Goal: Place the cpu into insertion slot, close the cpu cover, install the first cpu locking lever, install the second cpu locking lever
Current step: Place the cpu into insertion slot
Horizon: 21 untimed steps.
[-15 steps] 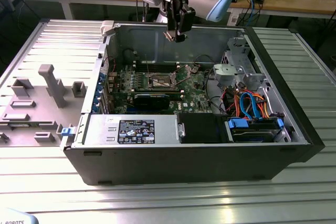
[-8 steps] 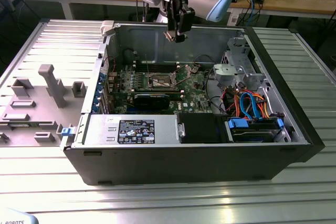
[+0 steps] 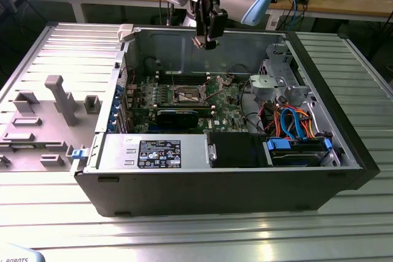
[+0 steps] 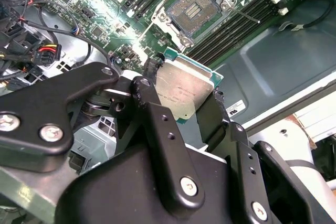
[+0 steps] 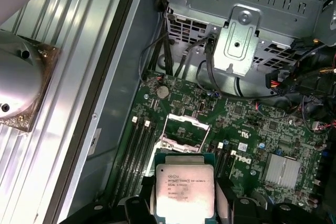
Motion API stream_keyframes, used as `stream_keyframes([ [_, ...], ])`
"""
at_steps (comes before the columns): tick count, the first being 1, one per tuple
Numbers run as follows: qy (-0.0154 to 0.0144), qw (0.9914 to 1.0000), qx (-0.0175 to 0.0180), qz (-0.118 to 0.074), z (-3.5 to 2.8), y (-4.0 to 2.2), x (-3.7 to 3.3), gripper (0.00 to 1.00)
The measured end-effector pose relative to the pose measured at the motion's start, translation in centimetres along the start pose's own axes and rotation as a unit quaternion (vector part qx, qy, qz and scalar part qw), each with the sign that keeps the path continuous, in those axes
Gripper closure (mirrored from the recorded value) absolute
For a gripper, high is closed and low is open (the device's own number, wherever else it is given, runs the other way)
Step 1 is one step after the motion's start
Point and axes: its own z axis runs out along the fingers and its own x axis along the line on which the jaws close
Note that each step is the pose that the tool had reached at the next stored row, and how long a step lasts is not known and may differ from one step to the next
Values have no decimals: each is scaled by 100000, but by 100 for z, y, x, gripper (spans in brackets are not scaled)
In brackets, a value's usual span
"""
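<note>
- Your gripper (image 4: 182, 97) is clamping the cpu (image 4: 186, 88) by 2 opposite edges. Its 2 black fingers (image 4: 153, 109) are pressing in from either side, so the jaws are standing only as far apart as the chip is wide.
- The second wrist view is giving you the finger links and their screws close up, with the chip's dull silver top slanting between them.
- The first wrist view is giving you the cpu (image 5: 185, 192) almost face-on in the gripper (image 5: 185, 211), with a thin green edge showing around the metal top.
- The insertion slot (image 4: 191, 11) is lying beyond the held chip in both wrist views, apart from it and not touching. In the second wrist view its dark centre is showing bare inside the silvery rim.
- The first wrist view is placing the insertion slot (image 5: 181, 132) just past the chip on the green motherboard (image 5: 247, 129). The long memory slots (image 5: 137, 150) are running beside it.
- The exterior view is showing you the gripper (image 3: 209, 41) hanging above the open computer case (image 3: 245, 182), well clear of the board. The insertion slot (image 3: 187, 95) is sitting below it, slightly toward the exterior view's left.
- The case is resting on a ribbed metal table (image 3: 196, 234).
</note>
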Motion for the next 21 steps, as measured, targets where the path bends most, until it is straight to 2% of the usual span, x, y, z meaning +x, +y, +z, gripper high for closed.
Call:
stream_keyframes([
  [9,-110,99992,-22,1273,4,0,0,46],
  [14,-248,99959,-46,2836,8,-2,0,46],
  [17,-335,99926,-66,3833,11,-2,0,46],
  [21,-588,99777,-106,6654,21,-3,0,46],
])
